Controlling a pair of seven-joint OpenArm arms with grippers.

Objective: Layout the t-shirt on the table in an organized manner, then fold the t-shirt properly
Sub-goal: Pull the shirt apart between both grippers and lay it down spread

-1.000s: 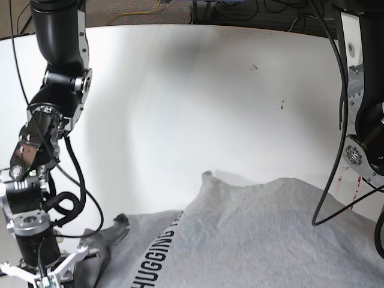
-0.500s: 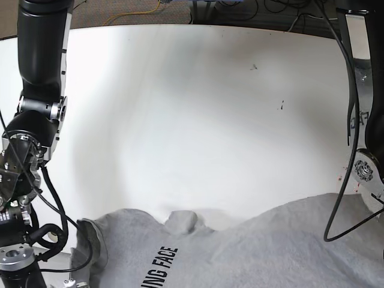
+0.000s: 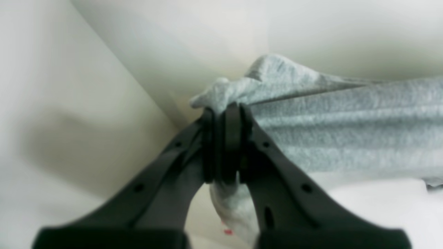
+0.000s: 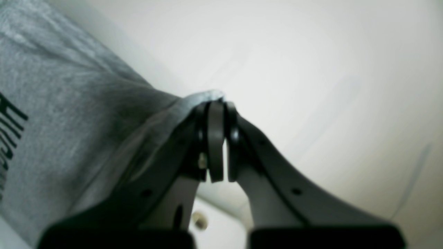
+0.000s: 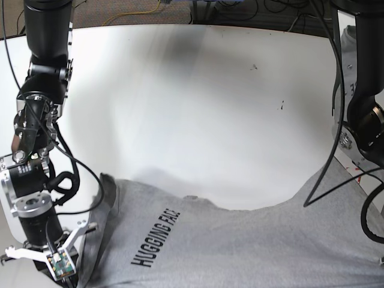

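T-shirt (image 5: 240, 246) cloth is held up in the air between both grippers, above the white counter (image 5: 198, 108), grey, with the black print "HUGGING FACE" facing up. In the left wrist view the left gripper (image 3: 223, 145) is clenched on a bunched edge of the t-shirt; the cloth comes out above and below its pads and stretches away to the right of it. In the right wrist view the right gripper (image 4: 216, 145) is also closed, and a thin fold of the grey hem is pinched at its tips, while the printed cloth hangs to the left of it. Beyond both grippers the counter is bare and white, with a few dark specks (image 5: 280, 106) far from them.
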